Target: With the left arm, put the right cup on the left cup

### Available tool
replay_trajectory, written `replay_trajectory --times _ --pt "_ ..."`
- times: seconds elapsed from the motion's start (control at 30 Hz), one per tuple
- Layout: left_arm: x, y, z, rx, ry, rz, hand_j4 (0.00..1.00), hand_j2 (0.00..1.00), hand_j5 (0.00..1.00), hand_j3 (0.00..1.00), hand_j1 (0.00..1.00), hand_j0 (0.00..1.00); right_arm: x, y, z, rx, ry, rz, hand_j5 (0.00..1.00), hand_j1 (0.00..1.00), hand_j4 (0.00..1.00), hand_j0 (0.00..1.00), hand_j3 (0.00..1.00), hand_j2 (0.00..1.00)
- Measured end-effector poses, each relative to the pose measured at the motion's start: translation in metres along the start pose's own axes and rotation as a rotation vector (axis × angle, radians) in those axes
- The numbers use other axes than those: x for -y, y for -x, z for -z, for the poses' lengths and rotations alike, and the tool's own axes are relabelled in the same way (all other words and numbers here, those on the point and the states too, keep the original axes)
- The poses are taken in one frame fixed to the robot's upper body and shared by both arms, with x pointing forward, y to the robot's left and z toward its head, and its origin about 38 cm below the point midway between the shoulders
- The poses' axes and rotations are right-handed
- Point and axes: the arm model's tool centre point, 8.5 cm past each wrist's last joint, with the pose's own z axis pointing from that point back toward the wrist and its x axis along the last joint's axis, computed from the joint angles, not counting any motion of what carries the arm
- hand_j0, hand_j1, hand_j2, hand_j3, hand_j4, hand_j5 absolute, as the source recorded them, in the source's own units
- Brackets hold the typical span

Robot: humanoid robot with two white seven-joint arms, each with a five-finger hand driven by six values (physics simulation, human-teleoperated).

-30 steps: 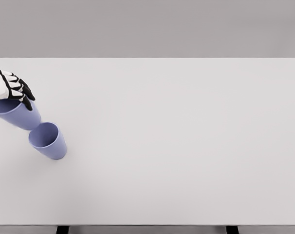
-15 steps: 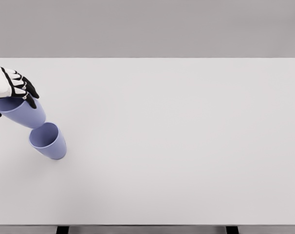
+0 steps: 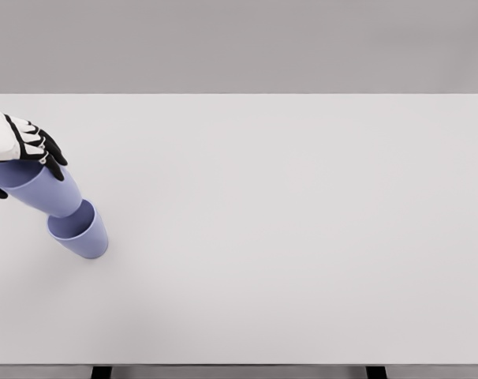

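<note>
A lavender cup [image 3: 39, 188], tilted with its base lowered into the mouth of a second upright lavender cup [image 3: 83, 234], sits near the table's left edge, the two overlapping.

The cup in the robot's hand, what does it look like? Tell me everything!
The held cup is plain lavender-blue, smooth like plastic, with no handle, and narrower at the bottom. The left hand, white with black fingers, grips it around the rim. It is tilted, and its base dips into the mouth of the matching standing cup on the white table, near the left edge.
</note>
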Motion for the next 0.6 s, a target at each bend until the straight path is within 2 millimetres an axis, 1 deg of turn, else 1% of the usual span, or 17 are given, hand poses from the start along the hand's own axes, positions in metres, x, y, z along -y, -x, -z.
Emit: replay_trajectory --times 0.27,0.5,0.53,0.6 --pt "0.001 0.0003 -0.0047 -0.005 -0.007 -0.016 0.69 0.69 0.69 0.69 0.69 0.69 0.0 0.0 0.0 0.0 0.0 0.0 1.0 1.0 1.0 1.0 1.0 1.0" --pt "0.0024 0.0 -0.0044 0.001 -0.01 -0.028 0.69 0.69 0.69 0.69 0.69 0.69 0.0 0.0 0.0 0.0 0.0 0.0 1.0 1.0 1.0 1.0 1.0 1.0" --pt "0.0068 0.0 -0.0023 0.006 -0.003 -0.041 0.69 0.69 0.69 0.69 0.69 0.69 0.0 0.0 0.0 0.0 0.0 0.0 1.0 1.0 1.0 1.0 1.0 1.0" --pt "0.007 -0.0001 -0.0018 0.009 -0.004 -0.043 0.69 0.69 0.69 0.69 0.69 0.69 0.0 0.0 0.0 0.0 0.0 0.0 1.0 1.0 1.0 1.0 1.0 1.0"
